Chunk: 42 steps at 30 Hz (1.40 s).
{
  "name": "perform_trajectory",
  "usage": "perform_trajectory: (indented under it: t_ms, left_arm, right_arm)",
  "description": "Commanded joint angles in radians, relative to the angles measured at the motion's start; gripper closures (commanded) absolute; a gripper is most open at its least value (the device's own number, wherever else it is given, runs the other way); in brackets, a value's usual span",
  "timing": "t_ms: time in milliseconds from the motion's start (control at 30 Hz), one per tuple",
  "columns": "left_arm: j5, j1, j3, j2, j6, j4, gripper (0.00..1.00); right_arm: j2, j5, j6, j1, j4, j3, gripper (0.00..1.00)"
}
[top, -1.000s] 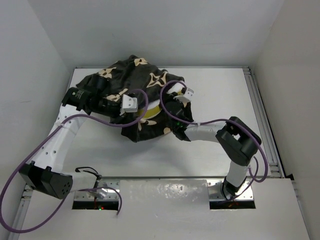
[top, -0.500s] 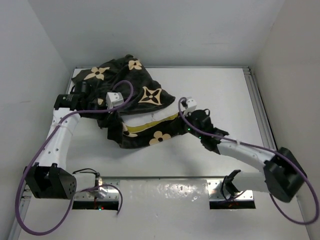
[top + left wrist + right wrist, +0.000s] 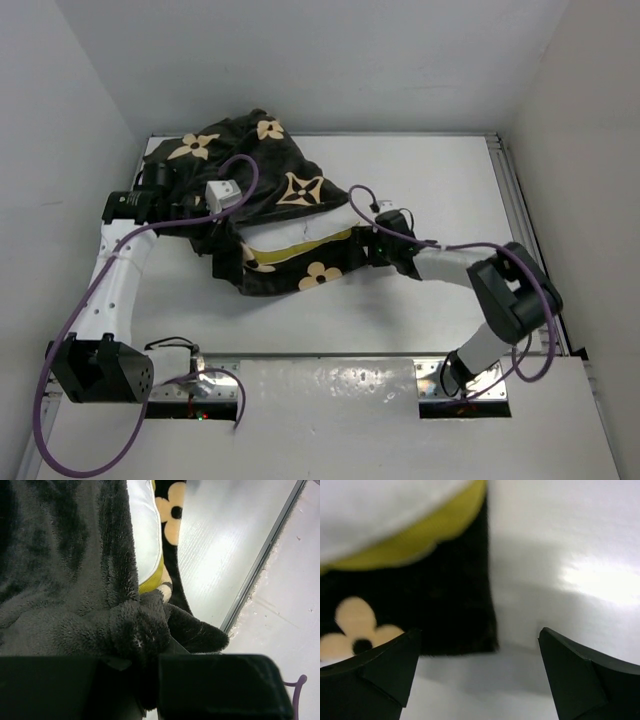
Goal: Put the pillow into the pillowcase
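Across the far left of the table (image 3: 450, 180): the case (image 3: 265, 165), heaped and black, mouth turned toward the right and the near edge. Inside that mouth, the pillow (image 3: 300, 235), mostly swallowed, with only a white strip and yellow trim showing between upper and lower lip. Long axis roughly left to right, tilted a little toward the far side at the right-hand end.

Holding the upper lip up: the left gripper (image 3: 145, 680), clamped tight on a thick fold of plush. Just beside the bared end of the pillow: the right gripper (image 3: 477, 675), spread wide with nothing in it, hanging over the corner of the lower lip, at the meeting of black cloth and bare table. So, pillow just ahead of that gripper's fingers, leftward in the top view, with the right arm by far the nearer to the exposed end. Probably calls for a shove leftward along the long axis, or a tug of the lower lip out over the trim; cannot tell which.

Against half a second ago: left arm and case hardly shifted. Right elbow folded in from its stretch toward the right wall, gripper still by the right end of the lower lip. Against a full second ago: case no longer balled up mid-table around both grippers.
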Motion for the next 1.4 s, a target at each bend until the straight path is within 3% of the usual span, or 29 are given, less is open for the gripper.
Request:
perform_trajectory:
  t_ms: [0,133,167,267,367,400,433,533,567,633,700,733,767,833,867,933,1000,1067,1133,1200,1233,1367]
  left_arm:
    - [0.038,0.016,0.041,-0.039,-0.008,0.041,1.00]
    - [0.041,0.022,0.038,-0.033,-0.028,0.058,1.00]
    - [0.042,0.022,0.038,-0.030,-0.037,0.065,1.00]
    - [0.045,0.025,0.038,-0.021,-0.061,0.087,1.00]
    - [0.045,0.026,0.044,-0.024,-0.071,0.085,1.00]
    - [0.044,0.025,0.046,-0.027,-0.072,0.085,1.00]
    - [0.042,0.029,0.046,-0.033,-0.071,0.084,1.00]
    - [0.038,0.034,0.040,-0.033,-0.078,0.079,1.00]
    - [0.033,0.034,0.036,-0.033,-0.087,0.088,1.00]
    - [-0.011,0.042,0.032,-0.024,-0.177,0.130,1.00]
    - [-0.079,0.066,0.056,-0.010,-0.247,0.246,1.00]
    - [-0.097,0.077,0.087,0.022,-0.309,0.281,1.00]
    - [-0.117,0.092,0.202,0.047,-0.339,0.348,1.00]
    - [-0.126,0.140,0.396,0.158,-0.493,0.407,1.00]
    - [-0.125,0.163,0.637,0.206,-0.547,0.445,1.00]
    - [-0.107,0.215,0.899,0.350,-0.726,0.475,1.00]
    - [-0.076,0.258,1.172,0.407,-0.810,0.512,1.00]
    - [-0.042,0.273,1.163,0.382,-0.873,0.617,1.00]
    - [-0.033,0.270,0.926,0.258,-0.870,0.718,1.00]
    - [-0.040,0.237,0.766,0.188,-0.823,0.717,1.00]
    - [-0.056,0.226,0.662,0.159,-0.774,0.661,1.00]
    - [-0.126,0.172,0.610,0.211,-0.629,0.403,1.00]
  right_arm:
    - [0.107,-0.014,-0.014,0.018,0.001,0.103,0.04]
    - [0.125,-0.022,0.043,0.027,0.228,0.018,0.20]
    - [0.132,-0.021,0.057,0.027,0.268,0.004,0.28]
    - [0.182,-0.024,0.077,0.033,0.296,0.049,0.32]
    - [0.247,-0.027,0.087,0.032,0.258,0.117,0.49]
    - [0.257,-0.028,0.093,0.033,0.256,0.126,0.81]
    - [0.263,-0.045,0.101,0.032,0.258,0.130,0.98]
    - [0.239,-0.134,0.181,-0.014,0.401,0.075,1.00]
    - [0.183,-0.215,0.251,-0.030,0.466,0.015,1.00]
    - [0.080,-0.229,0.314,-0.085,0.579,-0.036,1.00]
    - [-0.099,-0.197,0.318,-0.125,0.533,0.020,1.00]
    - [-0.146,-0.194,0.290,-0.161,0.395,0.094,1.00]
    - [-0.178,-0.195,0.200,-0.175,0.306,0.292,1.00]
    - [-0.210,-0.205,0.137,-0.215,0.116,0.520,1.00]
    - [-0.210,-0.211,0.114,-0.231,0.083,0.727,1.00]
    - [-0.215,-0.217,0.110,-0.270,0.043,0.963,1.00]
    - [-0.253,-0.209,0.098,-0.284,0.028,1.050,1.00]
    - [-0.307,-0.203,0.083,-0.298,0.023,1.052,1.00]
    - [-0.408,-0.193,0.075,-0.306,0.029,0.939,1.00]
    - [-0.463,-0.192,0.066,-0.306,0.031,0.846,1.00]
    - [-0.503,-0.194,0.061,-0.306,-0.001,0.776,1.00]
    - [-0.552,-0.200,0.052,-0.310,-0.051,0.653,1.00]
